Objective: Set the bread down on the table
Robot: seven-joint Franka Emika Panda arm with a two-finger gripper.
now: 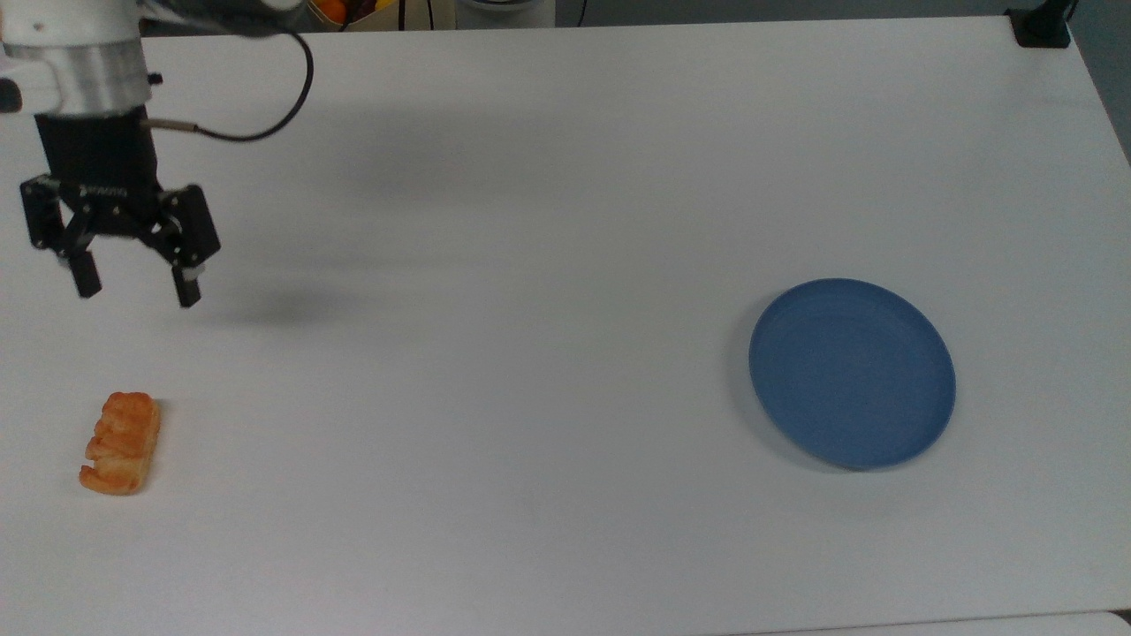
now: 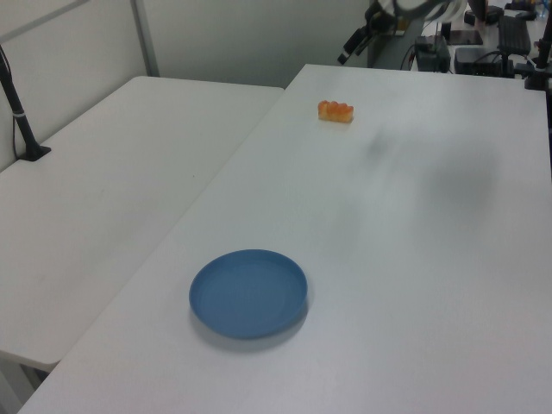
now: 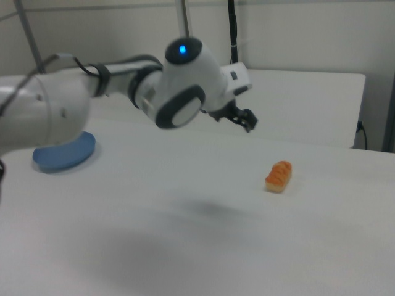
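- The bread [image 1: 120, 442] lies flat on the white tabletop [image 1: 548, 221], close to the edge at the top view's left and nearer the bottom corner on that side than the top one.
- Its long axis runs roughly parallel to that edge; nothing touches it.
- In the left view the bread [image 2: 335, 111] sits near the tabletop's [image 2: 414, 259] far edge, just in from the seam with the neighbouring table [image 2: 103, 164].
- In the right view the bread [image 3: 279, 176] rests on the tabletop [image 3: 185, 240] toward the right view's right.
- The gripper [image 1: 135, 292] hangs in the air above the tabletop, well apart from the bread, with its two black fingers spread wide and nothing between them.
- Its shadow falls on the bare tabletop to the top view's right of the fingers.
- In the right view the gripper [image 3: 245, 121] hangs up and to the right view's left of the bread, clear of it.
- A blue plate [image 1: 852, 372] sits empty near the tabletop's opposite end, toward the top view's right, well apart from both bread and gripper.
- In the left view the blue plate [image 2: 248, 293] lies near the tabletop's near-left corner.
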